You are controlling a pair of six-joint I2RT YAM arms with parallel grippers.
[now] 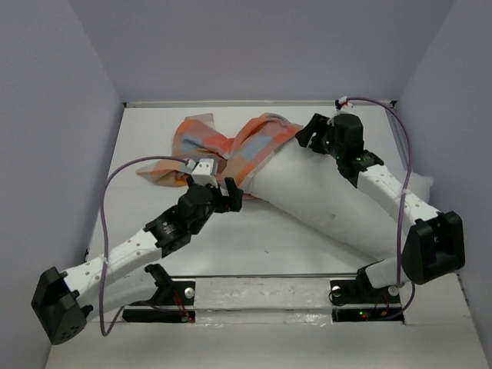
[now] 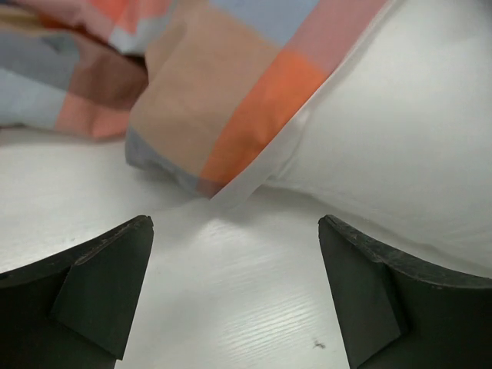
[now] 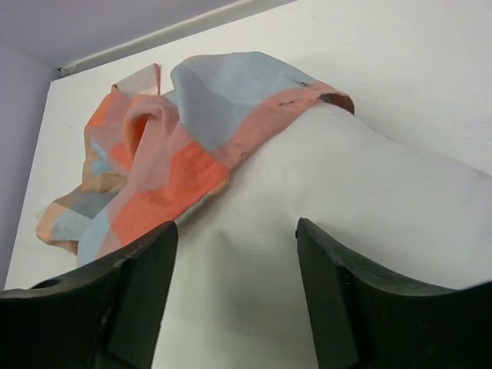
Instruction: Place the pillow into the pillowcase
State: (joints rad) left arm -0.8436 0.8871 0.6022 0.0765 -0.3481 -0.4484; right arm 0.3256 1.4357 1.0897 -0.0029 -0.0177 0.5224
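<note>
Top view: we note the pillow [image 1: 323,204] lying diagonally from centre to right, its upper-left end capped by the pillowcase [image 1: 231,150], which is bunched at upper centre.

Left wrist: left gripper [image 2: 234,231] jaws wide and empty, well above the counter [image 2: 231,307], just short of the hem.

Right wrist: right gripper [image 3: 234,231] jaws apart and empty, over the pillow.

We judge each side should pinch hem only, then draw it along evenly.

We see a plain white pillow [image 1: 323,204] and a pillowcase [image 1: 254,142] in big checks of orange, peach and light blue. The table [image 1: 231,246] is white, the walls [image 1: 54,115] pale lilac, the arms [image 1: 131,250] white with black joints.
</note>
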